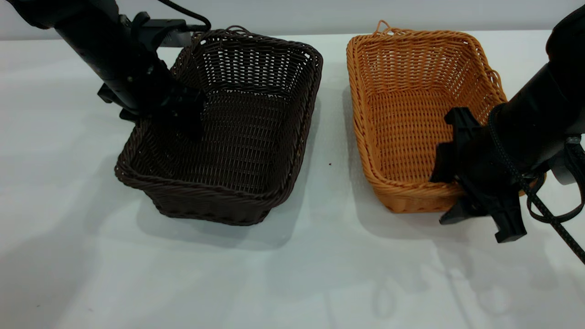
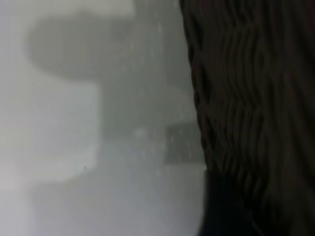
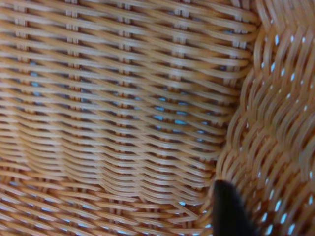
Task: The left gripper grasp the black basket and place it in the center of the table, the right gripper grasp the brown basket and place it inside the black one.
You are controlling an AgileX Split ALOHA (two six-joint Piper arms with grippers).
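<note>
Baskets stood side by side on the pale grey-white worktop [image 1: 292,274], apart, the black basket [image 1: 237,151] toward the left arm and the brown basket [image 1: 411,114] toward the right, both upright and empty. The left gripper [image 1: 185,116] sat at the black basket's left long rim, one jaw seemingly inside the wall and one outside, but whether it had closed on the wicker I could not tell. The right gripper [image 1: 475,183] was at the brown basket's near right corner, its jaws looking spread across the rim; the right wrist view showed only weave and one dark fingertip [image 3: 229,211], so no firm grip could be confirmed. By my reading, the grasping step was in hand for both arms — neither basket lifted. Next, the left arm would need a firm pinch on the rim, then a carry toward the centre, which lay roughly in the gap between the baskets. The worktop was plain and matte, shadowed by the arms; a pale wall ran behind.
</note>
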